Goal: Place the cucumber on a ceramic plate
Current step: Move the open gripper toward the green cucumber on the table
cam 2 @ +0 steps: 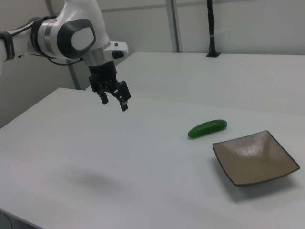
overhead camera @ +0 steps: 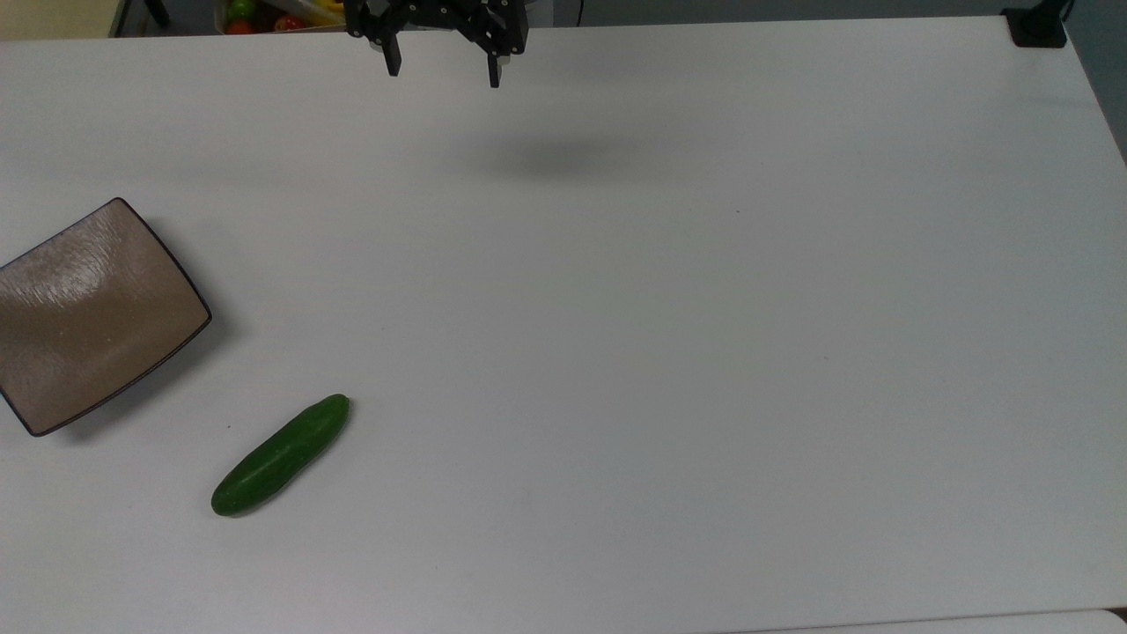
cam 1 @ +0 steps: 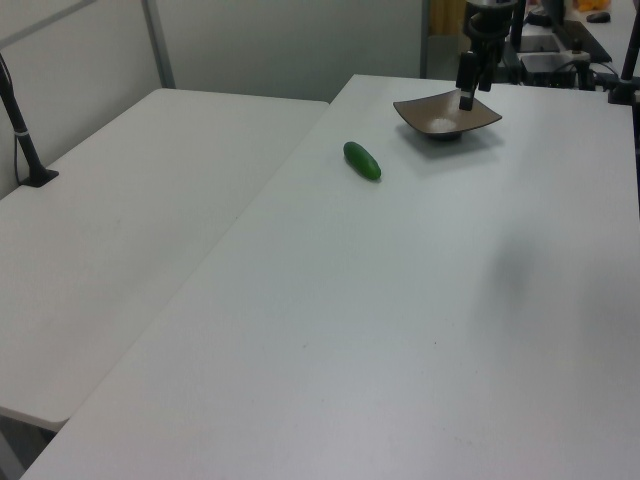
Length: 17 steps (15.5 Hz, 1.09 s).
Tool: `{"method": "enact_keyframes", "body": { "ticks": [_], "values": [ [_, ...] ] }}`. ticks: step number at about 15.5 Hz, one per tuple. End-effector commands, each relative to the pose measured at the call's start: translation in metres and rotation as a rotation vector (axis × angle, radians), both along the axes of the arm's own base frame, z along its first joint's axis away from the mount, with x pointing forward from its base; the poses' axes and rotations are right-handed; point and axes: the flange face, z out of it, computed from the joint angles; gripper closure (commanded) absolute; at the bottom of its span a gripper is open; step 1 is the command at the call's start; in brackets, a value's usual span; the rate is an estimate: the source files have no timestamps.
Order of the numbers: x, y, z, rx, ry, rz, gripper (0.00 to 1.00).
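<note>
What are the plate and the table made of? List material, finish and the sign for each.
Plate: looks like glazed ceramic, glossy brown-taupe; bright streaky reflections on its face and a thin dark rim suggest glaze, though the body material stays a guess.
Table: a smooth white matte top, probably laminate or coated board; it carries soft shadows and no sharp reflections, so the core cannot be told.

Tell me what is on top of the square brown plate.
Nothing lies on the square glossy brown ceramic plate; its whole surface shows bare. The dark green cucumber lies apart from it on the white table. The underside is hidden.
</note>
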Motion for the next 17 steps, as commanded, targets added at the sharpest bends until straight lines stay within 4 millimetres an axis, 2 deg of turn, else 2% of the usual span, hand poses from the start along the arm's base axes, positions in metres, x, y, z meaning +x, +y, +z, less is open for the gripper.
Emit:
{"method": "enact_keyframes", "body": {
  "ticks": [1,7,10,14,17],
  "values": [
    [-0.017,-0.007,0.008,-0.015,0.059,0.023,0.00],
    [-0.017,-0.007,0.008,-0.015,0.056,0.021,0.00],
    [-0.009,-0.005,0.012,-0.010,-0.004,0.014,0.00],
    [0.008,-0.005,0.009,-0.003,-0.094,-0.018,0.00],
    [0.037,-0.012,0.011,0.020,-0.219,-0.137,0.00]
  ]
}}
